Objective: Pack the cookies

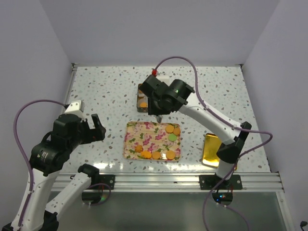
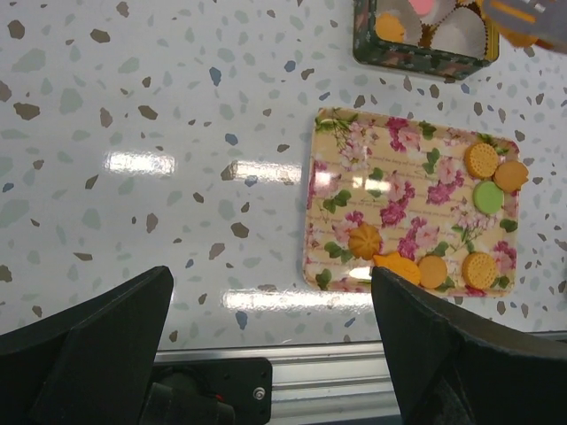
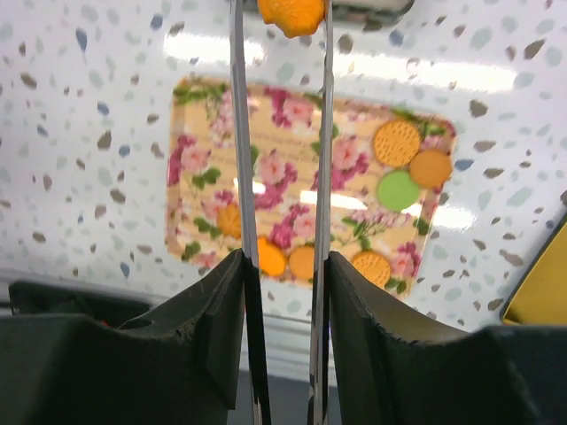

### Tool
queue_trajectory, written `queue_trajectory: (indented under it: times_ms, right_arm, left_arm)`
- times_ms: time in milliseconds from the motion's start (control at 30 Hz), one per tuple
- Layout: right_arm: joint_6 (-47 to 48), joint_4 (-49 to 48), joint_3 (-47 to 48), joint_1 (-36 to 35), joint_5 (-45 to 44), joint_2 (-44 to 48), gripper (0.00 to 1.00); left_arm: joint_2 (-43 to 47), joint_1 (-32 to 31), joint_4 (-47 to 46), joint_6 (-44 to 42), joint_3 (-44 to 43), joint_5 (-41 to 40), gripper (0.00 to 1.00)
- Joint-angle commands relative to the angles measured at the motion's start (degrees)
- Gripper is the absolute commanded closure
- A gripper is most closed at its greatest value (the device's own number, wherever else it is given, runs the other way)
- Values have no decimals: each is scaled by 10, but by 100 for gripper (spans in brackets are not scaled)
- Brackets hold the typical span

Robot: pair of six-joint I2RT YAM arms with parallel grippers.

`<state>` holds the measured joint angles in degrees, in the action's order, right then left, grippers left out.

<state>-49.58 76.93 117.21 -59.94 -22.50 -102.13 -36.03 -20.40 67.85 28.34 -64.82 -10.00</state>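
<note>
Several cookies lie on a floral tray [image 1: 144,135]: orange rounds [image 1: 170,129], a green one [image 1: 172,137] and an orange row [image 1: 154,155] along its near edge. My right gripper [image 1: 160,111] is shut on metal tongs [image 3: 239,133], above the tray's far edge. The tong tips pinch an orange flower-shaped cookie [image 3: 291,13]. A dark tin [image 1: 142,104] behind the tray holds white paper cups, with an orange cookie [image 2: 390,27] in one. My left gripper [image 1: 96,127] is open and empty, left of the tray. The tray [image 2: 354,177] shows past it in the left wrist view.
A gold lid [image 1: 211,150] lies right of the tray near the right arm's base. An aluminium rail [image 1: 159,182] runs along the table's near edge. White walls close the table on three sides.
</note>
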Motion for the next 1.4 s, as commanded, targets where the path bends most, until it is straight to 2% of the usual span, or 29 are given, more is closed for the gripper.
queue_trajectory:
  times_ms: [0, 133, 367, 633, 1067, 1167, 1367]
  right_arm:
    - [60, 61, 53, 51, -22, -29, 60]
    - [84, 52, 88, 93, -16, -65, 61]
    - [101, 20, 65, 145, 8, -88, 62]
    - [103, -23, 22, 150, 26, -105, 62]
    - [113, -40, 40, 158, 22, -159, 63]
    - [113, -43, 42, 161, 19, -166, 62]
    - [112, -54, 51, 163, 5, -173, 51]
  left_arm:
    - [0, -3, -11, -10, -22, 9, 0]
    - [-4, -3, -8, -13, -28, 12, 0]
    - [-8, -3, -6, -24, -37, 15, 0]
    - [-17, -10, -17, -31, -30, 22, 0]
    - [-17, -46, -10, -35, -43, -12, 0]
    - [-16, -50, -8, -36, -45, -20, 0]
    - [-17, -55, -8, -35, -46, -27, 0]
